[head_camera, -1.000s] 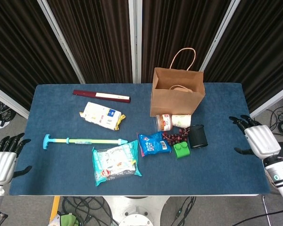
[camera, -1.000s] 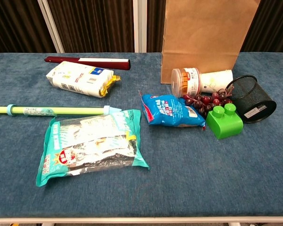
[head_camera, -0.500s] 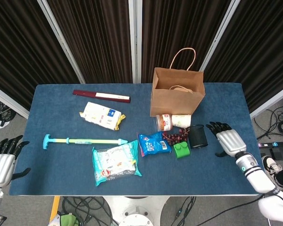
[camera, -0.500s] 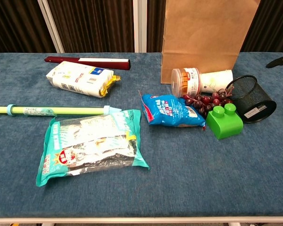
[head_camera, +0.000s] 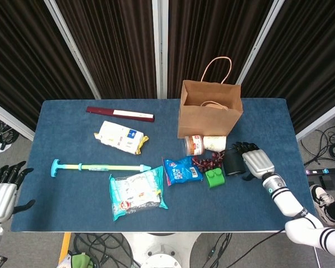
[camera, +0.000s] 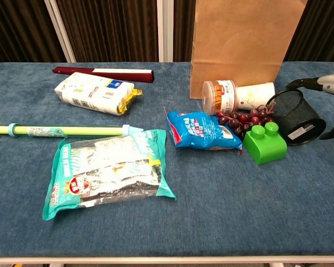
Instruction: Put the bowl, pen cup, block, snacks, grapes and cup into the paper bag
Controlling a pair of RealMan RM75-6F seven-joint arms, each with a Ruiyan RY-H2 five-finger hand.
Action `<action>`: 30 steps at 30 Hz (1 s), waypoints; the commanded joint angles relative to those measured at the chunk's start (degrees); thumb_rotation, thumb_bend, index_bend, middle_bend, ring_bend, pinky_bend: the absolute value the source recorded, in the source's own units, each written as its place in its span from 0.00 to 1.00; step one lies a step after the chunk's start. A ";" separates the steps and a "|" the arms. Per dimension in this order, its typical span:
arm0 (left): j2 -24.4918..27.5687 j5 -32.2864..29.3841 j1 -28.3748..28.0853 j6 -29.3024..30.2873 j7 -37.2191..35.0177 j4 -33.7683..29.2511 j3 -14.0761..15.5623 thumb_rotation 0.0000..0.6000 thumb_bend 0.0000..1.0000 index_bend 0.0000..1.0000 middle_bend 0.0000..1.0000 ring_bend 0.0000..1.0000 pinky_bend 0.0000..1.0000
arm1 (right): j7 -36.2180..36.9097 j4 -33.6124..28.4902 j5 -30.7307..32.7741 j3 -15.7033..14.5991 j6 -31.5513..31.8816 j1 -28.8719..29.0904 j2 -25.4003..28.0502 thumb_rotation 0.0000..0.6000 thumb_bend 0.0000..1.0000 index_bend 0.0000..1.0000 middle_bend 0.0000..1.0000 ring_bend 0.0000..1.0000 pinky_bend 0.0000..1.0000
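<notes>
A blue bench (head_camera: pixel 72 195) fills the middle of the head view, and at its upper centre-right stands the brown paper bag (head_camera: pixel 209 114), upright with its mouth open and handles up. Lower left of centre lies a large teal-edged snack packet (head_camera: pixel 137 192), flat on the cloth, and above it a long green and blue stick (head_camera: pixel 100 166) runs left to right. A white and yellow packet (head_camera: pixel 120 136) lies above that, with a dark red flat box (head_camera: pixel 120 113) near the far edge. Just below the bag the task's things cluster: a clear tub with an orange label (head_camera: pixel 194 145) on its side, touching a white cup (head_camera: pixel 214 143) also on its side — and below them a small blue snacks bag (head_camera: pixel 181 170), the dark red grapes (head_camera: pixel 207 162), a green block (head_camera: pixel 215 177) and the black mesh pen cup (head_camera: pixel 233 162), tipped over at the right end of the cluster. The right hand (head_camera: pixel 255 162) sits at the pen cup's right side, fingers spread around it; in the chest view they reach over its rim, but I cannot tell whether they grip it. The left hand (head_camera: pixel 3 192) hangs off the bench at the lower left of the frame — fingers apart, holding nothing.
</notes>
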 commanded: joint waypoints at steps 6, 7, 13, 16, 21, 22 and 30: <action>0.00 -0.11 -0.19 -0.35 -0.16 0.04 -0.11 1.00 0.00 0.27 0.20 0.15 0.11 | 1.45 1.85 2.17 0.92 -0.45 0.36 -2.24 1.00 0.00 0.00 0.15 0.00 0.09; -0.01 -0.12 -0.22 -0.38 -0.16 0.03 -0.12 1.00 0.00 0.27 0.20 0.15 0.11 | 2.00 2.04 2.16 0.98 -0.37 0.30 -2.39 1.00 0.00 0.00 0.18 0.00 0.09; 0.01 -0.21 -0.19 -0.38 -0.28 0.07 -0.16 1.00 0.00 0.27 0.20 0.15 0.11 | 5.16 2.00 -0.53 0.83 3.13 -1.00 -1.98 1.00 0.00 0.06 0.27 0.00 0.09; 0.04 -0.06 -0.18 -0.28 -0.35 0.13 -0.14 1.00 0.00 0.27 0.20 0.15 0.11 | 6.91 -0.15 -3.19 0.50 6.36 -2.17 0.27 1.00 0.00 0.06 0.27 0.00 0.10; 0.16 -0.15 -0.01 -0.19 -0.31 0.20 -0.05 1.00 0.00 0.27 0.20 0.15 0.11 | 7.35 -6.77 -8.95 0.35 14.98 -4.60 6.19 1.00 0.00 0.07 0.27 0.00 0.10; 0.07 0.00 -0.15 -0.22 -0.33 0.26 -0.11 1.00 0.00 0.27 0.20 0.15 0.11 | 7.28 -8.53 -10.13 0.49 17.12 -5.20 7.67 1.00 0.00 0.07 0.27 0.00 0.10; 0.39 0.41 -0.27 0.09 0.24 -0.32 -0.22 1.00 0.00 0.27 0.20 0.15 0.11 | 9.42 -19.38 -17.15 2.75 29.27 -7.96 16.51 1.00 0.00 0.08 0.28 0.00 0.11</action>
